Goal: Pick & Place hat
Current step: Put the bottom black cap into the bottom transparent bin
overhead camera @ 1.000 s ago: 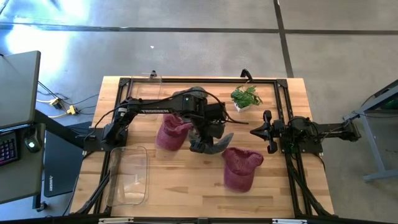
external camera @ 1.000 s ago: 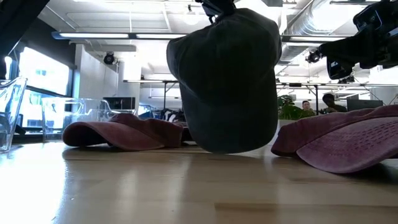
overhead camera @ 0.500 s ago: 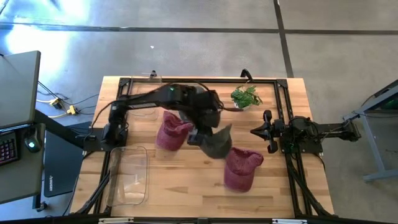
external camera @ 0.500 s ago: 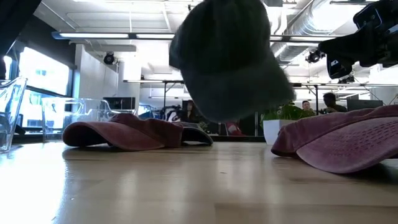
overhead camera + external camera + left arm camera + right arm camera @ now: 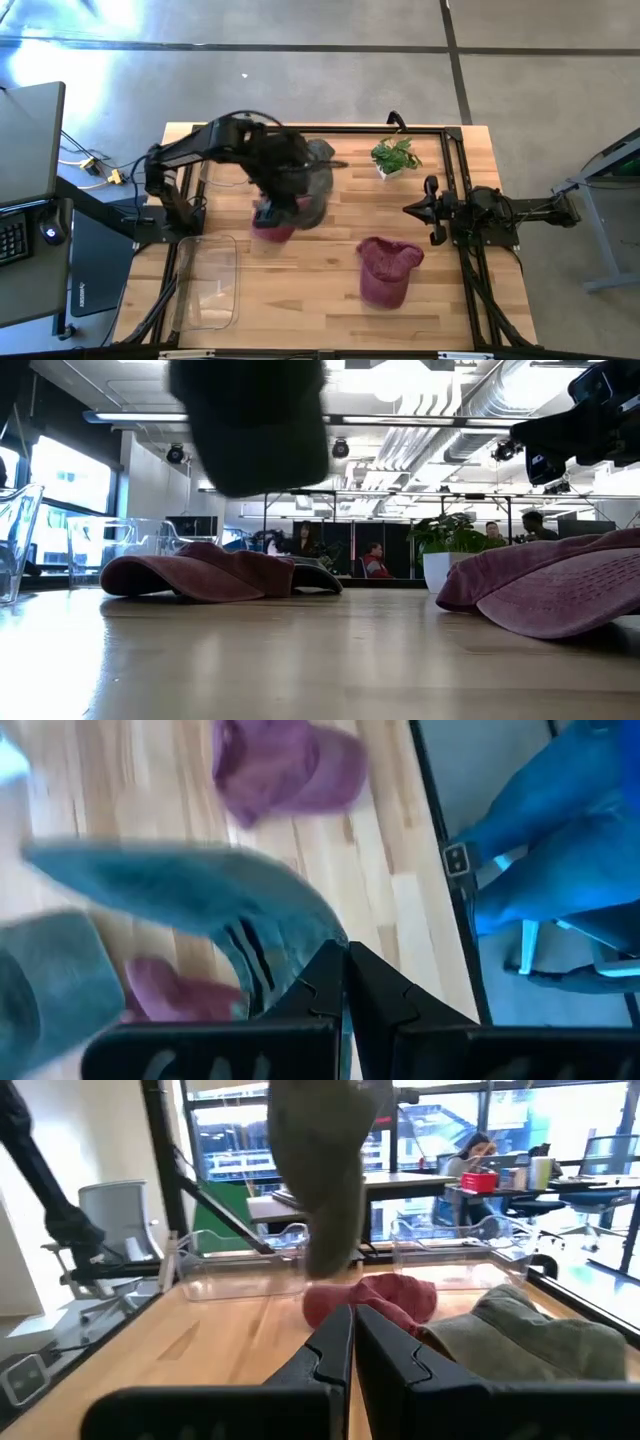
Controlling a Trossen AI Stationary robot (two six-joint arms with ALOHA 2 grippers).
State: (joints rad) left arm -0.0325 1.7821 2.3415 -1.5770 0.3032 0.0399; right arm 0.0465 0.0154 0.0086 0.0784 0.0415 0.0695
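Observation:
A dark grey hat (image 5: 318,180) hangs high over the middle of the table, with my left gripper (image 5: 346,965) shut on it. In the low view the hat (image 5: 255,420) shows at the top, far above the wood. One maroon hat (image 5: 270,225) lies crown up on the table right below it. A second maroon hat (image 5: 388,268) lies nearer the right. My right gripper (image 5: 408,210) is shut and holds nothing, level at the table's right side. My left gripper pinches an edge of the grey hat (image 5: 300,945) between its two shut fingers, beside some dark stripes on the cloth. The fingers slant down from the table's left. The hat hangs slack below them, lifted clear of the table and the maroon hat.
A clear plastic bin (image 5: 208,282) stands at the near left corner and another (image 5: 228,150) at the far left. A small potted plant (image 5: 396,156) stands at the far right. A black frame (image 5: 455,180) rims the table.
My left gripper has risen and gone toward the table's left and far side, staying shut on the grey hat. The hat, which hung just above the wood in the middle, has swung up and now hangs high over the left maroon hat.

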